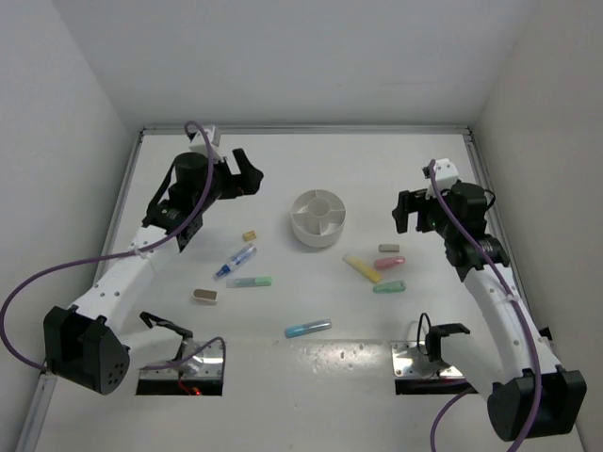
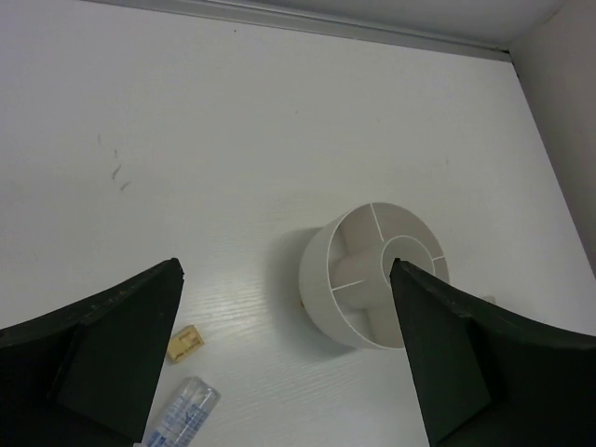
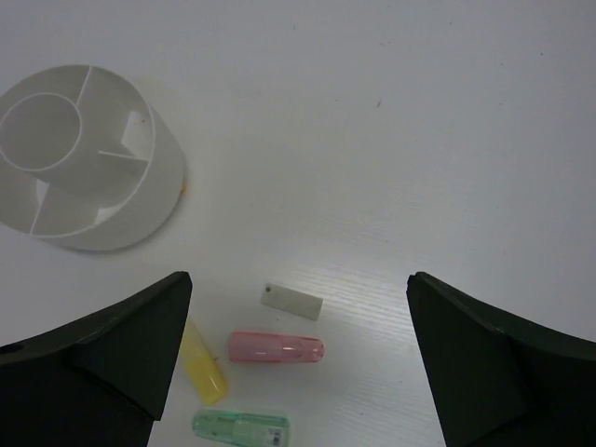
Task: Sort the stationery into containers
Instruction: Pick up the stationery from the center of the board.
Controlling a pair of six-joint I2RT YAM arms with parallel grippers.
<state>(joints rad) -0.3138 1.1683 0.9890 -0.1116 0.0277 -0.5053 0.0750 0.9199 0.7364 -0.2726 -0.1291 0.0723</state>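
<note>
— What lies where?
— On the white table [image 1: 311, 160], a short pink plastic marker [image 1: 389, 263] and a grey eraser [image 1: 389, 249] lie right of the round white compartmented bowl [image 1: 318, 217], and a blue-clear pen [image 1: 236, 262] lies left of it.
— The grippers?
— Left gripper [image 1: 249, 175] and right gripper [image 1: 403, 214] are both spread wide.

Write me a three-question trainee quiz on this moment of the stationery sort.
1. True or false: both arms' jaws stand open with nothing between them.
2. Which marker lies nearest the arm bases? A) light blue marker B) pink C) yellow
3. How many erasers lie on the table?
Key: 1 true. 2 A. 3 three: the yellowish eraser, the tan eraser and the grey eraser.
</note>
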